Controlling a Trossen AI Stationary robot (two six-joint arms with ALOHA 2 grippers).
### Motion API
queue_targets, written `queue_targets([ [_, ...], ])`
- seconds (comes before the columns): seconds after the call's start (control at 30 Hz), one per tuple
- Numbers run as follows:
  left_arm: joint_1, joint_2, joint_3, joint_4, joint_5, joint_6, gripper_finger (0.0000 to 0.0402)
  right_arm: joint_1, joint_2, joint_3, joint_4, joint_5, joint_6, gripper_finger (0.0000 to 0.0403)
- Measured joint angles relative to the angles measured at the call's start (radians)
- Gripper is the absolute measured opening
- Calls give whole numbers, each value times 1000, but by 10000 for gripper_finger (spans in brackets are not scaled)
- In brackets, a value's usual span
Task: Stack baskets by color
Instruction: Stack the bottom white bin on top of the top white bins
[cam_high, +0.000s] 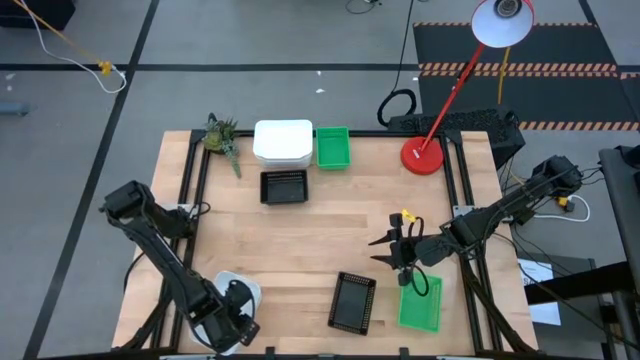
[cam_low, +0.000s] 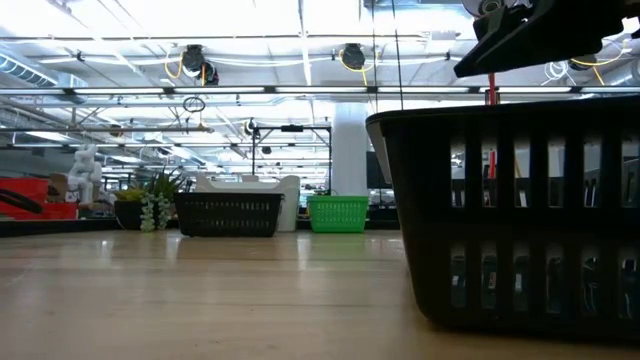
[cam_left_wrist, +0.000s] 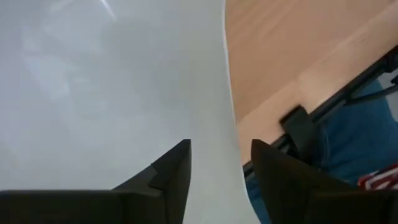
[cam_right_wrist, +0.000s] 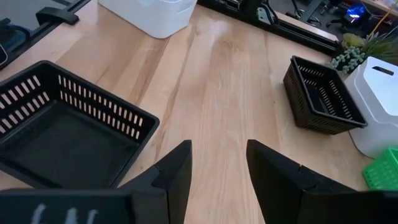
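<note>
A white basket sits at the table's near left corner, and its inside fills the left wrist view. My left gripper stands over it, open, with one finger inside its wall and one outside. A black basket and a green basket rest on the near right of the table. My right gripper hovers open just beyond them, holding nothing. At the far edge stand white baskets, a green basket and a black basket. My left gripper comes from above, pointing steeply down, and straddles the white basket's side wall: one finger is inside the basket and the other outside. I cannot tell whether either finger touches the wall. The basket rests on the table.
A red lamp base stands at the far right, with its stem leaning over the table's edge. A plant sprig lies at the far left. Dark frame rails run along both sides. Bare wood lies mid-table.
</note>
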Motion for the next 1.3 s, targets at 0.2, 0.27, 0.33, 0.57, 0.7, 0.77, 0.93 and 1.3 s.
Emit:
queue_targets([
  [0.2, 2, 40, 0, 36, 31, 40, 115, 0, 0, 0, -4, 0, 0, 148],
  [0.27, 5, 41, 0, 17, 33, 52, 92, 0, 0, 0, -3, 0, 0, 148],
  [0.33, 13, 41, 0, -21, 34, 70, 60, 0, 0, 0, -3, 0, 1, 148],
  [0.57, 75, -15, 6, -158, 76, 218, 7, -1, 0, 0, 3, 5, 1, 148],
  [0.7, 131, -49, 71, -337, 75, 329, 5, -14, 0, 0, 59, 37, -2, 148],
  [0.77, 168, -53, 128, -462, 57, 398, 4, -26, 10, 0, 129, 59, -15, 148],
  [0.93, 274, -54, 278, -684, -93, 630, 3, -52, 96, 12, 337, 83, -85, 148],
  [1.3, 541, -53, 348, -646, -339, 1232, 2, -132, 323, 246, 361, 83, -272, 148],
])
